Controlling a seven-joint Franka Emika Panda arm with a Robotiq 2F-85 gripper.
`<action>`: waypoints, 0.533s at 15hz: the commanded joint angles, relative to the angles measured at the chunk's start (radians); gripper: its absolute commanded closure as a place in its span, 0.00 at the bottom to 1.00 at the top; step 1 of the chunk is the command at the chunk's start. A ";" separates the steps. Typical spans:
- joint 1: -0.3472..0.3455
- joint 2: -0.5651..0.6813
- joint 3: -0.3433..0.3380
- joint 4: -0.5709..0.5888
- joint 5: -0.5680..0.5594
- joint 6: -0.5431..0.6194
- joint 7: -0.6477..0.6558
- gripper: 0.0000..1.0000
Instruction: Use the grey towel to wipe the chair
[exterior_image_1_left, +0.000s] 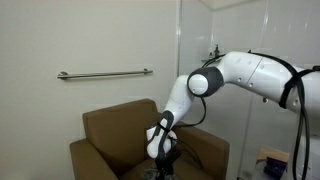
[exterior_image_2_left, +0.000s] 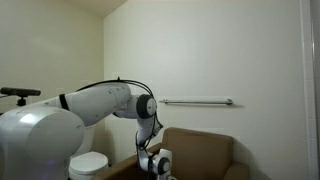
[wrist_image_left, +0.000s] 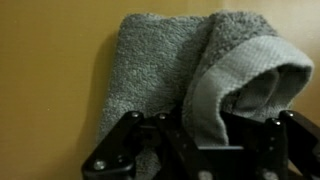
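1. The chair (exterior_image_1_left: 105, 128) stands close before the wall, with the rail (exterior_image_1_left: 105, 74) on the wall above and behind it.
2. The tool (exterior_image_1_left: 167, 156) hangs low over the chair's seat, in front of the backrest.
3. The grey towel (wrist_image_left: 160, 70) lies on the seat, one fold held between the tool's jaws.

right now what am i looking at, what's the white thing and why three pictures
The white thing is a robot arm, steered by a person. Two pictures come from cameras standing in the room; both exterior views show the arm bending down over a tan-brown chair. The third comes from a camera on the arm's wrist, looking past its tool, the black part that grasps. There a grey towel lies on the chair's tan surface, with one fold rising between the tool's fingers. Whether the tool pinches that fold, I cannot tell.
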 joint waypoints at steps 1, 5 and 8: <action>-0.007 -0.037 0.015 -0.026 -0.003 -0.019 -0.014 0.50; 0.022 -0.093 0.002 -0.047 -0.017 -0.007 0.009 0.26; 0.076 -0.167 -0.043 -0.100 -0.042 0.055 0.056 0.05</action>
